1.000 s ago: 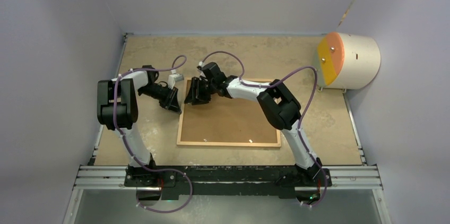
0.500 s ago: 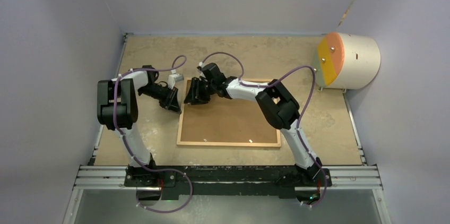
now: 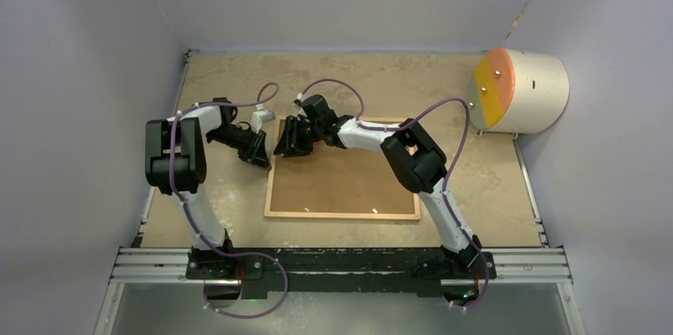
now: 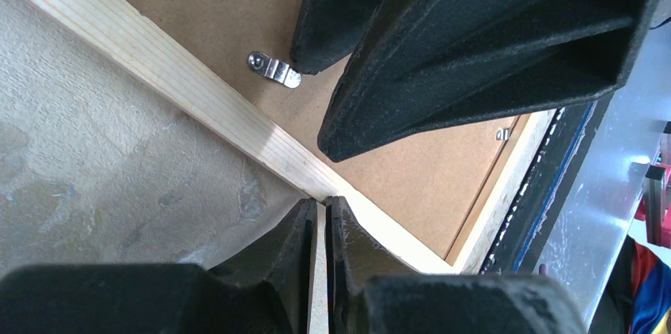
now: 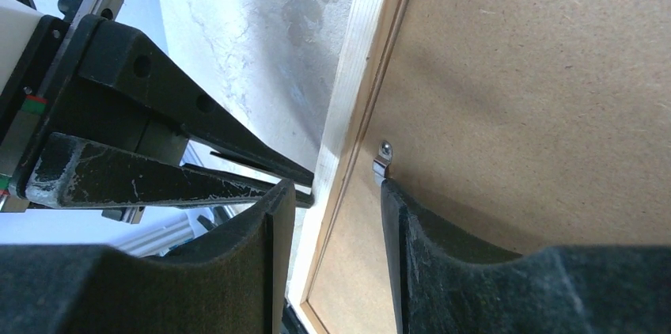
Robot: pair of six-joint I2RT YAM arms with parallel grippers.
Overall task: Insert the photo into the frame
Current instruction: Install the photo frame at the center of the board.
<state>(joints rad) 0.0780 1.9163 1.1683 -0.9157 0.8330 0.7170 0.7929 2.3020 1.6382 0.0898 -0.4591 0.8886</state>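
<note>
Wood along the left edge of the frame [image 3: 341,215] sat pinched between the nearly closed fingers of the left gripper [image 4: 320,209], about midway along that edge. The right gripper [image 5: 332,191] straddled that same strip with jaws spread, one finger outside over the table [image 3: 397,81], the other touching a small metal clip [image 5: 382,161] on the backing board [image 3: 349,176]. The frame lay flat, back upward, mid-table: thin, pale, straight-grained strips around smooth brown fibreboard.
</note>
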